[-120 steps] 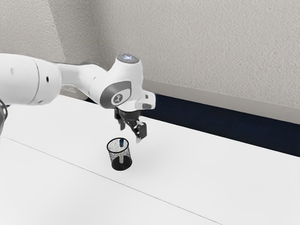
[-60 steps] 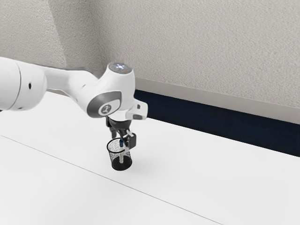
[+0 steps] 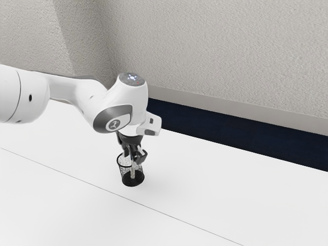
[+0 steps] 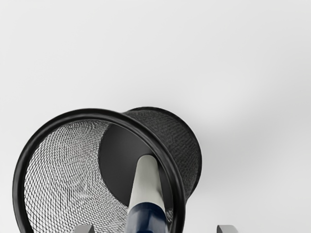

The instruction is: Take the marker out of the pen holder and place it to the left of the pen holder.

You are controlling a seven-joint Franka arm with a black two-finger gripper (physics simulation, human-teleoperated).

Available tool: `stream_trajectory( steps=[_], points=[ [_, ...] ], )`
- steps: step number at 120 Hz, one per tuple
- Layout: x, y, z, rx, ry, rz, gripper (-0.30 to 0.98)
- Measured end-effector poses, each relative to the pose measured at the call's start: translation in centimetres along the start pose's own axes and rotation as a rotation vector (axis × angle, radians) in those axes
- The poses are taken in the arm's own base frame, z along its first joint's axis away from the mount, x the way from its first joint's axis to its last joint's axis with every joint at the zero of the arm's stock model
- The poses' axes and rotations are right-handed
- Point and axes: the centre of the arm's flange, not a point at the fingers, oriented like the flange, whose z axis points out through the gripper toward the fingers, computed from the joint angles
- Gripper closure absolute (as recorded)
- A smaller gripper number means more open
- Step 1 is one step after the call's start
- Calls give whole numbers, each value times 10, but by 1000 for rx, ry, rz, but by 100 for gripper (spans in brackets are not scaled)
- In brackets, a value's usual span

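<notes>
The tool (image 3: pixel 133 157) is open at the mouth of the black mesh pen holder (image 4: pixel 92 114), its fingers standing apart on opposite sides of the marker (image 4: pixel 147 187). The marker, blue end uppermost and pale end near the base, stands inside the holder on the white tabletop (image 3: pixel 205 189).

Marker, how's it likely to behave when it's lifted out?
The marker will probably stay stiff, since it looks like a straight, solid tube. Its barrel looks round, so it may roll once laid down. Close to the rim of the pen holder, it could rub there coming up.
</notes>
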Motion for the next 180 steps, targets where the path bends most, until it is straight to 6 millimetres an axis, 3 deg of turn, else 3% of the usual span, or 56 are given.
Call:
stream_trajectory(
  steps=[49,97,115,133,148,155,165,180],
  points=[
    [5,0,0,29,34,23,53],
    [5,-2,-3,40,51,18,74],
    [1,-16,-36,59,101,-14,76],
    [-11,-34,-99,82,204,-68,78],
    [-30,-56,-155,104,229,-138,78],
    [-43,-77,-164,111,191,-193,78],
    [-68,-123,-147,109,72,-301,78],
    [-107,-182,-85,66,-167,-446,79]
  ],
)
